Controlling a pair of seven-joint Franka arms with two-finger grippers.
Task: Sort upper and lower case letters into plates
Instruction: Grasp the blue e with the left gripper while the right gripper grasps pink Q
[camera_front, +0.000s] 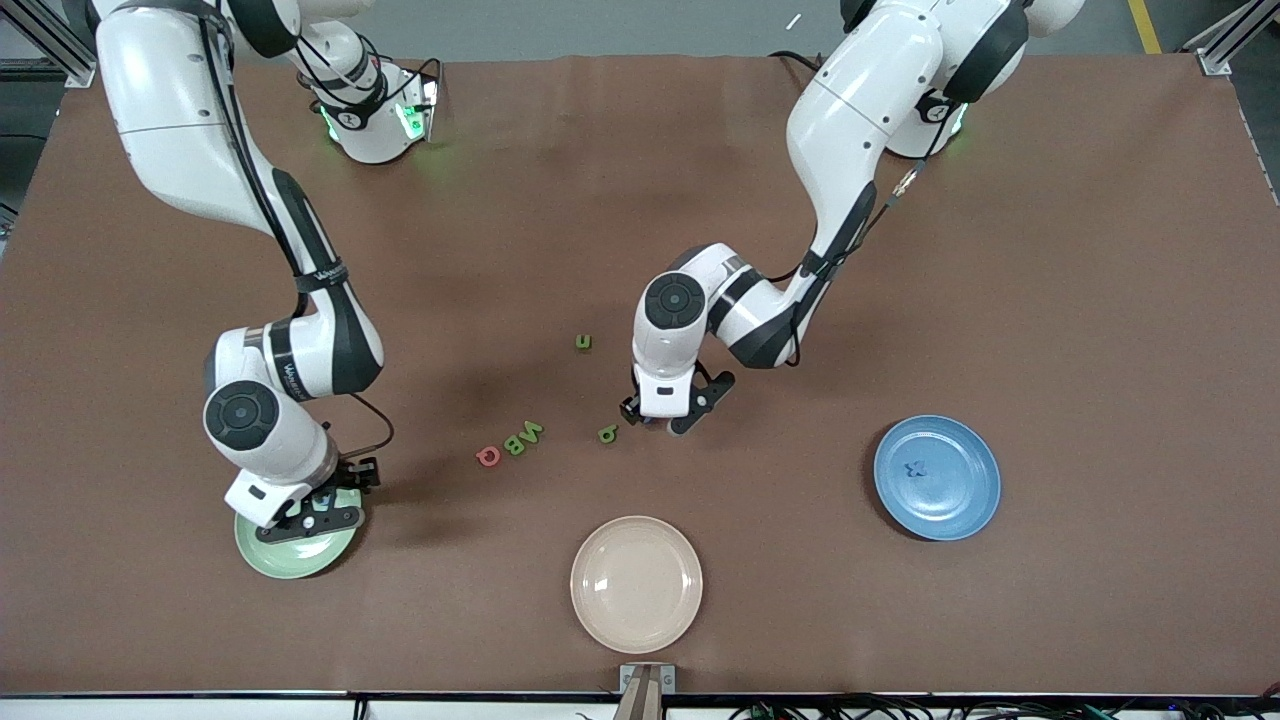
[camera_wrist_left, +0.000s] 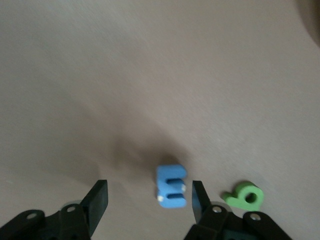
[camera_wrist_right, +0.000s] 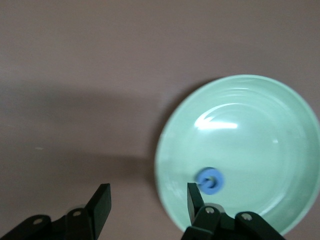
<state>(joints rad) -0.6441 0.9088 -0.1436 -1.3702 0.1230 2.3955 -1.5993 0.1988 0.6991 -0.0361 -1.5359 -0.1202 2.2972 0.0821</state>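
Observation:
My left gripper (camera_front: 657, 421) is open, low over the table's middle. In the left wrist view a blue letter E (camera_wrist_left: 171, 186) lies on the table between its fingers (camera_wrist_left: 149, 197), close to one finger. A green b (camera_front: 608, 433) lies beside it, also in the left wrist view (camera_wrist_left: 243, 196). My right gripper (camera_front: 322, 510) is open and empty over the rim of the pale green plate (camera_front: 270, 560). A round blue letter (camera_wrist_right: 209, 181) lies in that plate (camera_wrist_right: 260, 125). The blue plate (camera_front: 965, 500) holds a blue x (camera_front: 914, 468). A green M (camera_front: 533, 432), green B (camera_front: 515, 443), red Q (camera_front: 488, 456) and green n (camera_front: 583, 342) lie on the table.
A cream-beige plate (camera_front: 636, 583) sits near the table's front edge, nearer the front camera than the loose letters. The brown table (camera_front: 1050, 300) runs wide toward the left arm's end.

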